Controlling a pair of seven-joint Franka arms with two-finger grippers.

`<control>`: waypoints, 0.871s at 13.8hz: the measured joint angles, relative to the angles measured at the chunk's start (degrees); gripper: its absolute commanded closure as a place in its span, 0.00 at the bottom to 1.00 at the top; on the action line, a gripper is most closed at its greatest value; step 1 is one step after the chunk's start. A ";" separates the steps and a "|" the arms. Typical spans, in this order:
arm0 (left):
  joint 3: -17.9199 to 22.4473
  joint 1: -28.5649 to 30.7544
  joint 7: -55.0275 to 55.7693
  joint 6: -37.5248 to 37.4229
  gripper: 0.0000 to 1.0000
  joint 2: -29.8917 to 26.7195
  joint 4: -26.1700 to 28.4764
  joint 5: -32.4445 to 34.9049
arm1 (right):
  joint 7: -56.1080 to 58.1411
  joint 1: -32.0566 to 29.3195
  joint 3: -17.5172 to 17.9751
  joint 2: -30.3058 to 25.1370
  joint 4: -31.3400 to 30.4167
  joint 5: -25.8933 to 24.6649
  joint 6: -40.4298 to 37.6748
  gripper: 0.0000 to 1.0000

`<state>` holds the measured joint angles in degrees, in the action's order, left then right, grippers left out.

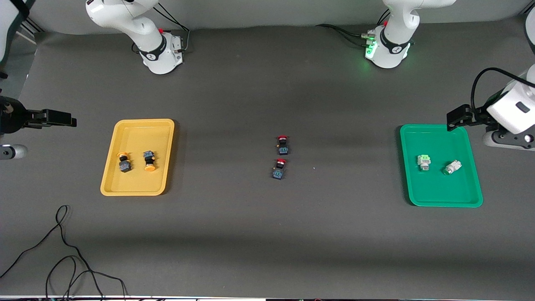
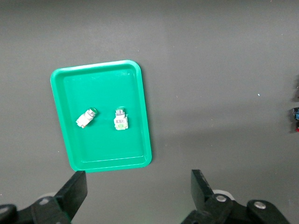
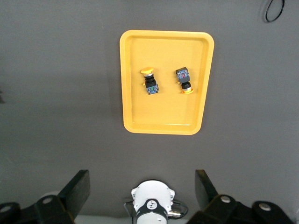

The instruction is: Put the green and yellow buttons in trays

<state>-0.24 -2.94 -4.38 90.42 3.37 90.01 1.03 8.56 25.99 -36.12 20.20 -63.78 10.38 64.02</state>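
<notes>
yellow buttons (image 1: 137,161) both lie in yellow tray (image 1: 109,175), green buttons (image 1: 438,164) both in green tray (image 1: 472,184). left gripper (image 2: 139,192), right gripper (image 3: 142,189) both wide open, empty, raised off table ends. you: leave red buttons (image 1: 281,156) mid-table, keep arms parked clear.

Even, soft overhead light; faint shadows beside the yellow tray (image 1: 138,125); the tiny buttons look slightly soft, perhaps blurred.

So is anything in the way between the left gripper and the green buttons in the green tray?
Nothing visible. The left gripper, open, hangs by the green tray, and both green buttons lie uncovered inside it. The red buttons sit mid-table.
</notes>
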 measured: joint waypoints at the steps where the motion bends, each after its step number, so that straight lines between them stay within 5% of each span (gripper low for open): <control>1: 0.09 0.00 0.00 -0.17 0.01 -0.43 -0.03 0.00 | -0.78 -2.74 4.28 -1.03 0.00 -1.47 0.20 0.01; 7: 1.09 0.00 0.00 -0.82 0.01 -1.25 0.26 0.00 | -2.16 -17.13 25.22 -6.40 -5.21 -9.62 5.39 0.01; 12: 1.12 0.00 0.00 -0.83 0.01 -1.24 0.30 0.00 | -2.66 -17.71 27.87 -17.02 -21.40 -10.68 15.64 0.01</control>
<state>0.88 -2.94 -4.38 89.59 2.13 90.31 1.03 5.90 8.28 -8.25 3.18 -85.18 -0.30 79.67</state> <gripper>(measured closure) 0.009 0.004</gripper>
